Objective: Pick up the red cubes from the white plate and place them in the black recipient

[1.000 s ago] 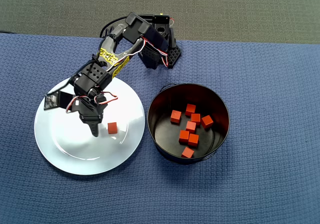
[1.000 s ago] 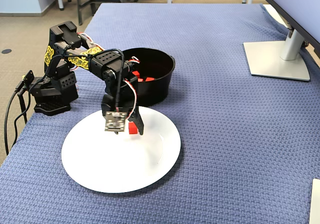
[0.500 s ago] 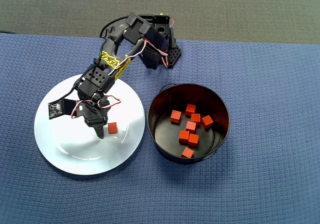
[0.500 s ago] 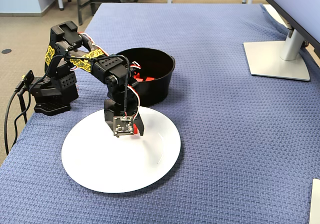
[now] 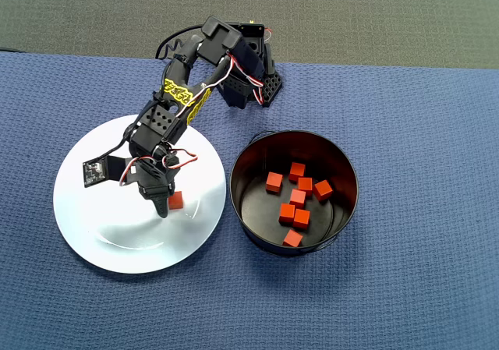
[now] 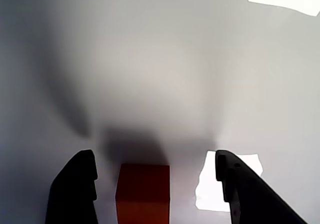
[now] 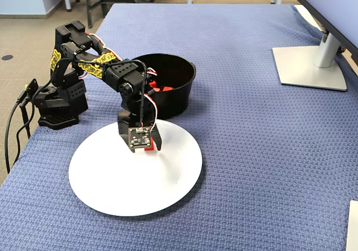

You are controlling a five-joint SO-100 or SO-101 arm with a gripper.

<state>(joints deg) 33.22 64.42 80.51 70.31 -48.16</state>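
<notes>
Down on the white plate (image 5: 101, 233), the gripper (image 6: 155, 194) has slid over in the last second so its parted jaws now straddle the last red cube (image 6: 143, 191), gripping nothing yet. Off to its side in the overhead view, the black recipient (image 5: 343, 210) holds eight cubes (image 5: 297, 193), so one squeeze and carry should finish things.

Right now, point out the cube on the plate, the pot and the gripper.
cube (image 6: 143, 191), wrist view, its top face
pot (image 5: 343, 159), overhead view, its rim
gripper (image 6: 155, 184), wrist view, midway between its fingertips
</notes>
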